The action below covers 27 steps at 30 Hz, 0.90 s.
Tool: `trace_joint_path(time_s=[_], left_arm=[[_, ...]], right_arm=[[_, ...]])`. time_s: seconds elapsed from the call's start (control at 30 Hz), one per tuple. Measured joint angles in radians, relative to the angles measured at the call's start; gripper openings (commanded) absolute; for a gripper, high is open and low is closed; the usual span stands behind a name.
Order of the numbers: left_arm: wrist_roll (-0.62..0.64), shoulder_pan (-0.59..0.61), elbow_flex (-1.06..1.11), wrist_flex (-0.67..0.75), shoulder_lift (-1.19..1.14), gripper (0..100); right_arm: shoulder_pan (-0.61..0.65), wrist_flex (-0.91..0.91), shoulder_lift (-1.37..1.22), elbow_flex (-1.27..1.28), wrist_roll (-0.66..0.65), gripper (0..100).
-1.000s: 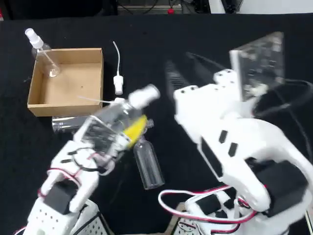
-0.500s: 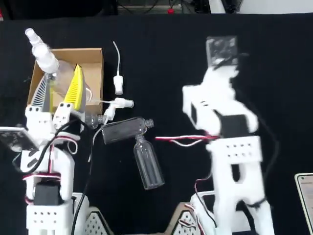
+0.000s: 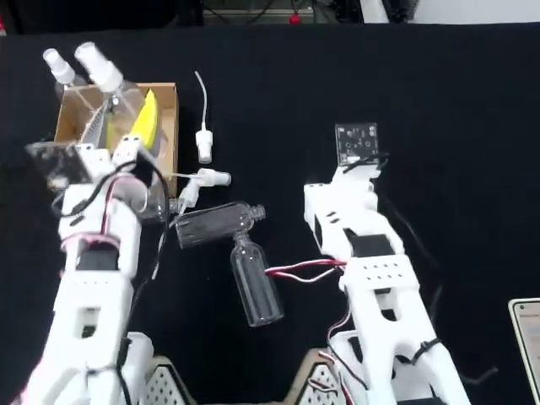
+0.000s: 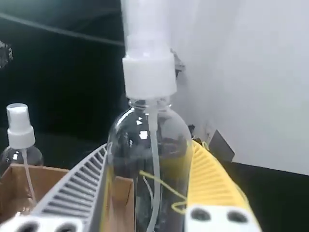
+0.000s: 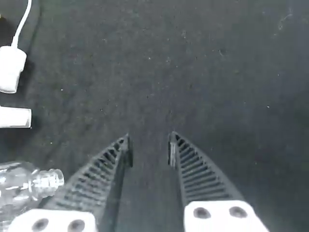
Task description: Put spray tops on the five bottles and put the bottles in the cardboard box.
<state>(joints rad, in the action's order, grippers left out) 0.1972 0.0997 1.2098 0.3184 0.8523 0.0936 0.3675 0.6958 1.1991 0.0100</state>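
Note:
My left gripper (image 3: 126, 126) is shut on a clear bottle (image 4: 147, 159) with a white spray top (image 3: 99, 66), held tilted over the cardboard box (image 3: 167, 126). Another topped bottle (image 3: 63, 74) leans in the box's far corner, the same topped bottle (image 4: 19, 142) also showing in the left wrist view. Two uncapped bottles (image 3: 215, 222) (image 3: 255, 283) lie on the black cloth near the middle. Three loose spray tops (image 3: 203, 143) (image 3: 202, 179) lie just beyond them. My right gripper (image 5: 148, 145) hangs open over bare cloth, nothing between its fingers, with a bottle neck (image 5: 41, 180) off to one side.
Black cloth covers the table. The right arm (image 3: 350, 219) stands at the centre, to the right of the lying bottles. A clear object (image 3: 156, 204) lies partly hidden under the left arm beside the box. The cloth's right half is open.
The left arm has swung the topped bottle from the table's middle to above the box. The right arm has drawn back and lowered toward the centre.

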Motion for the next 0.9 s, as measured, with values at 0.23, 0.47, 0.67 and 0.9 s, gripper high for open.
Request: trace_joint_path(time_s=[0.23,0.47,0.67,0.9], left_arm=[[0.0,0.0,-0.11,0.215,-0.316,10],[0.0,0.006,-0.239,0.241,-0.535,10],[0.0,0.008,-0.397,0.241,-0.726,10],[0.003,0.026,-0.531,0.241,-0.914,10]], right_arm=[[0.0,-0.003,0.0,0.0,0.0,11.4],[0.0,-0.003,0.0,0.003,0.0,11.4],[0.0,-0.003,0.0,0.003,0.0,11.4],[0.0,-0.003,0.0,0.003,0.0,11.4]])
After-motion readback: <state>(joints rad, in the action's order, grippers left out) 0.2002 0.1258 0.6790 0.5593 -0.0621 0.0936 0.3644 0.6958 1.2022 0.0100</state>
